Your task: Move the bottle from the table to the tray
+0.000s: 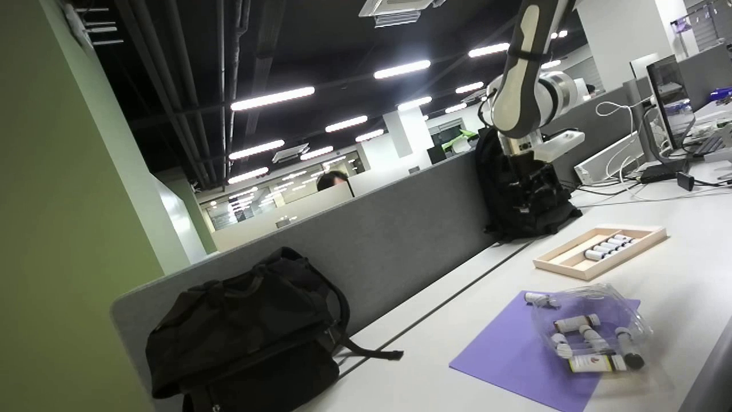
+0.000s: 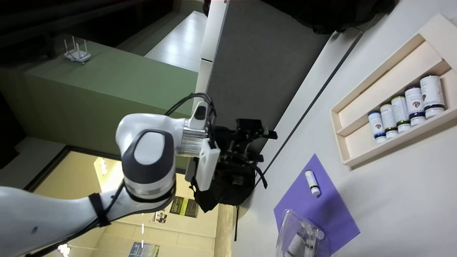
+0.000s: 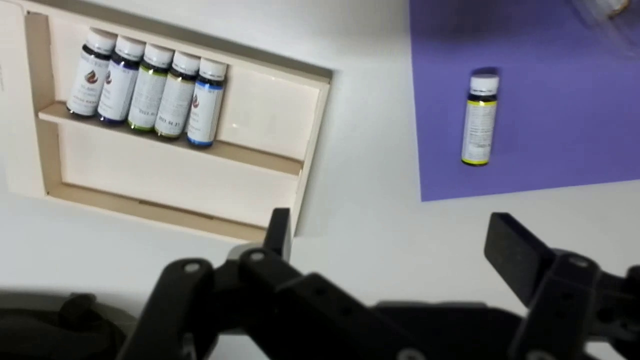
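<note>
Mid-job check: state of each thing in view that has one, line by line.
Tool: open, holding nothing.
Bottle: lying on its side, cap on.
Purple mat: flat beneath that bottle.
Tray: holding five capped bottles side by side.
Clear container: holding several more bottles.
Ceiling lights: on.
Monitor: on or off, cannot tell.

Wrist view: close, looking down past hand (image 3: 390, 230). Both exterior views: tilted, facing across surface (image 1: 412, 389). All share tray (image 3: 265, 120), mat (image 3: 550, 125).
</note>
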